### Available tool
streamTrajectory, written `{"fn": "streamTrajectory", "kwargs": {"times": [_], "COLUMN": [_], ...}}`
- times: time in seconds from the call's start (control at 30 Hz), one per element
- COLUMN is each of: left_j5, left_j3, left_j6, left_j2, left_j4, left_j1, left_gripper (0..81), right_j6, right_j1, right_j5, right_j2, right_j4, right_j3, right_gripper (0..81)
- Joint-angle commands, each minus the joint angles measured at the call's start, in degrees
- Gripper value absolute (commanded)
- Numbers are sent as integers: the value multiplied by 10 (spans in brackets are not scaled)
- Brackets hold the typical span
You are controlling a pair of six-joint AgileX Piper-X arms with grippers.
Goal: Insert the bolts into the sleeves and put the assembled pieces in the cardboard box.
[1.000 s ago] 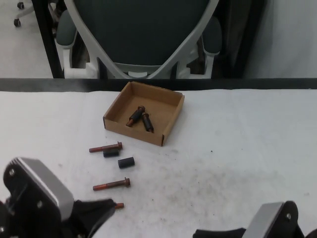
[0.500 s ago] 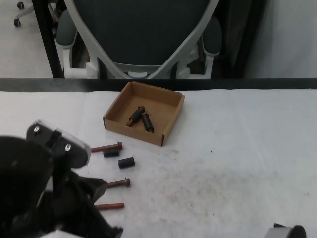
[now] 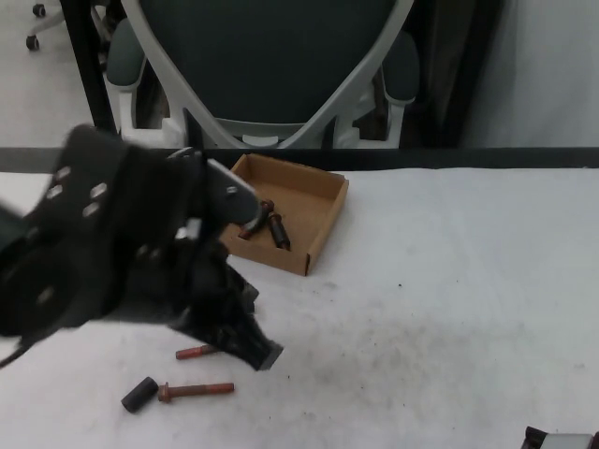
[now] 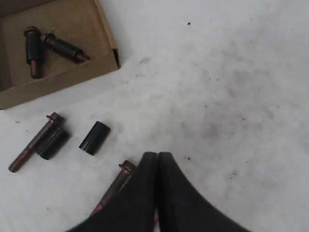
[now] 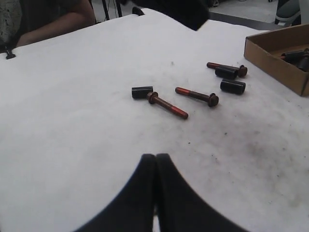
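— White bench (image 3: 449, 281), smudged grey towards the middle, and an office chair (image 3: 262, 56) parked behind it. Where's the cardboard box (image 3: 323, 238)?

— At the far side of the bench, just in front of the chair. Two assembled pieces (image 4: 33, 46) lie inside it, heads close together and shafts splayed apart.

— And the loose parts?

— All on the bench, on the near side of the box. The first bolt (image 4: 34, 142) lies closest to the box, with a sleeve (image 4: 52, 142) right against its shaft. The lone sleeve (image 4: 94, 137) lies just beside that pair, not touching it. Then comes the middle bolt (image 4: 113, 186), and nearest to us the last bolt (image 5: 168, 105), with the end sleeve (image 5: 142, 92) lying right at its head, not on the shaft.

— What are the claws doing?

— The left arm (image 3: 140, 253) hangs over the loose parts. The left gripper (image 4: 158, 154) has its fingers pressed together with nothing between them. It sits above the middle bolt and covers part of the shaft. It doesn't touch the bolt.

— The other one?

— The right gripper (image 5: 155, 155) is the same, fingers pressed together and empty. It is over bare bench, apart from the bolts.
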Motion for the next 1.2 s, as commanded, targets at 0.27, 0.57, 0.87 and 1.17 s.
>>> {"fn": "streamTrajectory", "kwargs": {"times": [0.27,0.57,0.87,1.17], "left_j5": [-98,-110,-113,-105], "left_j3": [-132,-199,-243,-289], "left_j6": [96,158,228,230], "left_j2": [144,211,265,314], "left_j4": [115,185,229,237], "left_j1": [29,43,43,43], "left_gripper": [368,482,482,479], "right_j6": [0,0,-4,-4], "right_j1": [1,0,0,-1], "right_j5": [-4,3,4,18], "right_j2": [-5,-5,-5,-5], "right_j4": [-7,-7,-7,-7], "right_j3": [-3,-3,-3,-3], "right_gripper": [2,2,2,2]}}
